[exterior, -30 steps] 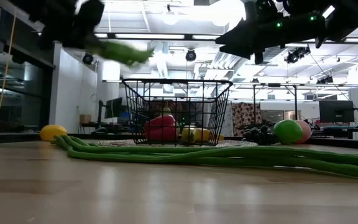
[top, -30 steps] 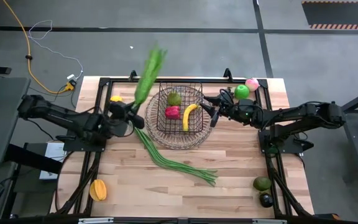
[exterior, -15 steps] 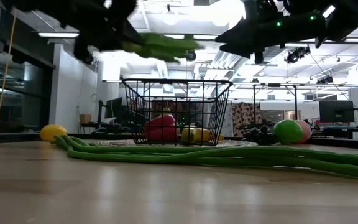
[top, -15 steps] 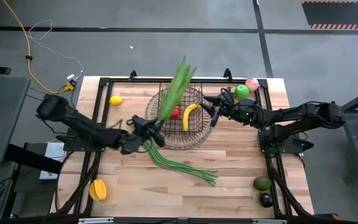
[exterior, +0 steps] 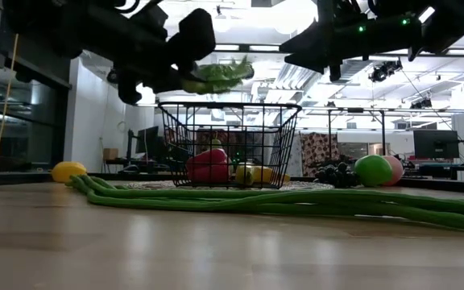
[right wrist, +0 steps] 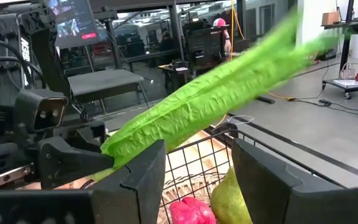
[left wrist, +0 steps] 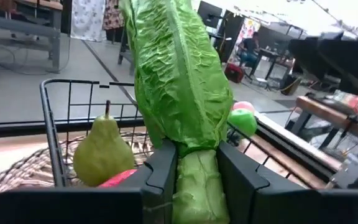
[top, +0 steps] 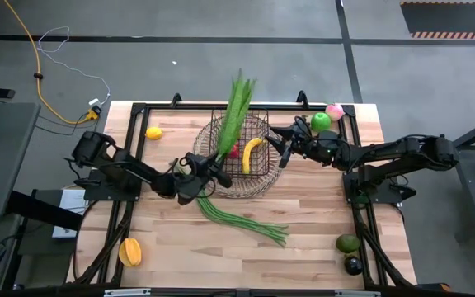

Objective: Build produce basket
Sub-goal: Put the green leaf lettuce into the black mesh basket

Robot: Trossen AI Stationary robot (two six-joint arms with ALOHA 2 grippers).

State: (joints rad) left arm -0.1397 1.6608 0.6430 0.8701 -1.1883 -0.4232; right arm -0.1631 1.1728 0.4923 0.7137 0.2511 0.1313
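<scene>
My left gripper point(top: 210, 171) is at the near-left rim of the dark wire basket point(top: 239, 155) and is shut on a long green romaine lettuce point(top: 235, 115). The lettuce reaches out over the basket toward the table's far edge. A banana point(top: 251, 153), a red fruit point(top: 232, 151) and a green pear point(left wrist: 102, 155) lie in the basket. My right gripper point(top: 282, 150) hangs open at the basket's right rim, touching nothing. Long green beans point(top: 239, 216) lie flat on the table, near of the basket. My left gripper point(left wrist: 197, 186) pinches the lettuce's pale stalk end point(left wrist: 197, 177) between its two fingers. The fingers lie along the lettuce and come from the table's near-left side. The lettuce is lifted clear, and its leafy part point(exterior: 213, 75) sticks out ahead of the fingers above the basket point(exterior: 229, 145).
A lemon point(top: 153, 133) lies far-left and an orange fruit point(top: 130, 251) near-left. A green apple point(top: 321, 120) and a pink apple point(top: 334, 110) sit in the far-right corner, with dark grapes point(exterior: 333, 171) beside them. Two avocados point(top: 349, 244) lie near-right. Bare wood shows along the near edge.
My left gripper has carried the lettuce toward the table's right and a little toward the near edge, from left of the basket to its near-left rim. The lettuce's leafy end has swung from beyond the basket's left side to above the basket.
</scene>
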